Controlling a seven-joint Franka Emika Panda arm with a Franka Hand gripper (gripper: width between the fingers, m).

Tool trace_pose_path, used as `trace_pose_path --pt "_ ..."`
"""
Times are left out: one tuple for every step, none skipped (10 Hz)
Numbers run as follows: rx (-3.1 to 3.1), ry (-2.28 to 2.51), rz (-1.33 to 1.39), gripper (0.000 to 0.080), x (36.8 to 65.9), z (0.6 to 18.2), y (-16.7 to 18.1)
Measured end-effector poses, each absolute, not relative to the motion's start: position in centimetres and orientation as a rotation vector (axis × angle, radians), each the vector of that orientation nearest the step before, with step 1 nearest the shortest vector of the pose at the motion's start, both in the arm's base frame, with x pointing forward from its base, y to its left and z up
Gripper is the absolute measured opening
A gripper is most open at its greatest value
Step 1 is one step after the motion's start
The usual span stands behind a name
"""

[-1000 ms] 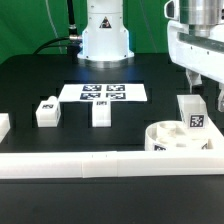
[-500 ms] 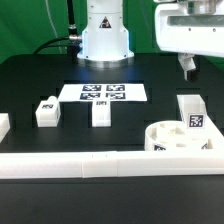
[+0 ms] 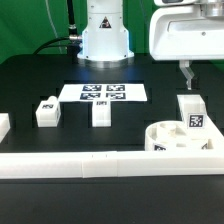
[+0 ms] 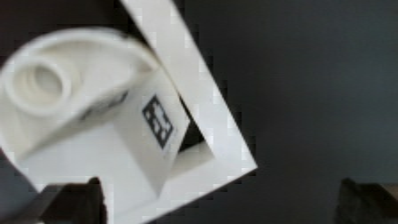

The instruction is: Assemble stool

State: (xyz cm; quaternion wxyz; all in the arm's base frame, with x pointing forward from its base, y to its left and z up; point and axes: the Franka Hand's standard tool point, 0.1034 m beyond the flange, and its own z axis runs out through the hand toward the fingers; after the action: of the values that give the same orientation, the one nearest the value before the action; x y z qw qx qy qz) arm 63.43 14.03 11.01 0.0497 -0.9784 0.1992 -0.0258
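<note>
The fingers [image 3: 186, 74] hang in the air over the far part of the black surface [image 3: 30, 85] on the exterior view's right. They touch nothing. Below them and a little nearer the camera, the upright leg [image 3: 191, 112] stands on the round seat [image 3: 172, 140] with its tag facing the camera. There is a clear gap of air between the leg's top and the fingertips. The seat lies flat on the surface at the exterior view's right, just behind the long white rail [image 3: 90, 165] that runs along the front.

Two more legs stand loose on the surface, well away from the fingers. The middle leg [image 3: 100, 113] is just in front of the marker board [image 3: 103, 93]. The left leg [image 3: 46, 112] stands further toward the exterior view's left. A small white block [image 3: 3, 124] is cut off by that edge. The robot base [image 3: 105, 35] rises behind the marker board.

The wrist view is badly blurred. The fingers [image 4: 68, 200] show as two dark tips set wide apart, spread with part of the pale seat and dark surface in view between them. Beyond them the seat [image 4: 54, 75] appears as a pale round form. The upright leg [image 4: 157, 122] shows against it with its dark tag. Both lie clear of the tips, and the leg seems to sit off the line midway between them.
</note>
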Motion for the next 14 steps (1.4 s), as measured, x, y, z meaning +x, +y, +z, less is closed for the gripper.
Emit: trace_pose_path --pt "-2.996 0.533 -0.080 0.0649 63.3 10.9 14.1" --pt "-3.015 0.432 -0.086 0.0649 63.3 10.9 14.0" --pt "-3.034 0.305 -0.091 0.0649 63.4 10.9 14.0" --pt "-3.044 0.210 -0.096 0.0649 63.4 10.9 13.9" --pt "-3.049 0.146 -0.098 0.0649 63.4 10.9 13.9" --pt "-3.061 -0.104 -0.109 0.0649 63.4 10.7 13.6" --pt "-3.054 -0.284 -0.112 0.0649 63.3 10.4 13.4" --pt "-3.043 -0.418 -0.128 0.0649 63.2 10.2 13.4" --pt "-3.023 -0.565 -0.126 0.0649 63.1 9.9 13.1" --pt "-3.014 -0.621 -0.121 0.0649 63.0 9.8 12.6" --pt "-3.013 -0.648 -0.115 0.0649 63.0 9.8 12.4" --pt "-2.993 -0.779 -0.118 0.0649 63.0 9.7 12.2" --pt "-2.981 -0.832 -0.119 0.0649 63.0 9.7 12.1" --pt "-2.951 -0.976 -0.118 0.0649 63.1 9.7 11.9"
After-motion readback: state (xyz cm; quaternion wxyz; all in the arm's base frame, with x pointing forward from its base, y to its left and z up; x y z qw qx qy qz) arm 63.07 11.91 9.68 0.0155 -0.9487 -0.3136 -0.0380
